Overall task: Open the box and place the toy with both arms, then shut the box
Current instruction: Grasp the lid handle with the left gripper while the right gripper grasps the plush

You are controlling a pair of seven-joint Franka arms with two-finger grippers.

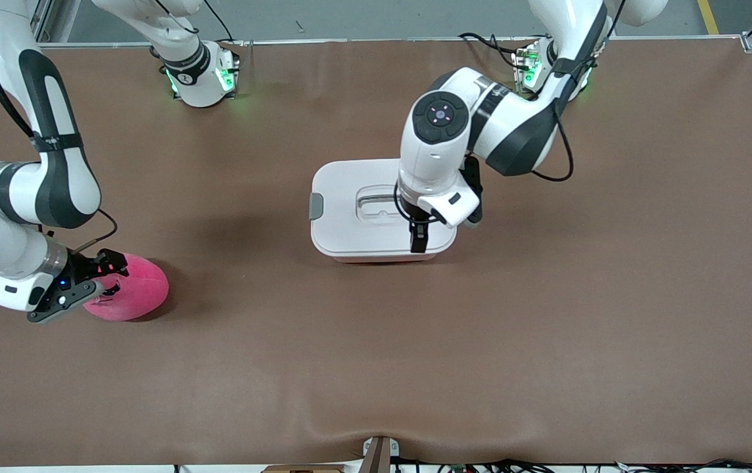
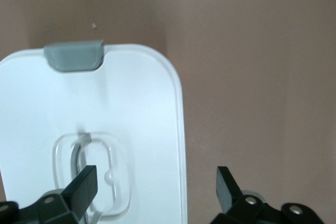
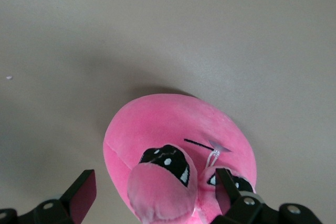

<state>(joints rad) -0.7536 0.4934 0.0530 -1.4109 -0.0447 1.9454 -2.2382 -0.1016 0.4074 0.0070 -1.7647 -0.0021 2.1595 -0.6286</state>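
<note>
The box (image 1: 356,226) stands mid-table with its white lid on; a grey clip (image 1: 316,205) shows at the end toward the right arm. My left gripper (image 1: 419,238) hangs open over the lid's edge nearest the front camera. In the left wrist view the left gripper (image 2: 156,187) has one finger over the recessed handle (image 2: 92,171) and the other finger over the bare table beside the lid (image 2: 131,103). The pink plush toy (image 1: 136,289) lies toward the right arm's end. My right gripper (image 1: 96,279) is open above the snout of the toy (image 3: 178,124), as the right wrist view shows (image 3: 155,190).
The brown table mat (image 1: 547,295) stretches wide around the box and the toy. Both arm bases stand at the table's edge farthest from the front camera. A small bracket (image 1: 379,453) sits at the table's edge nearest the front camera.
</note>
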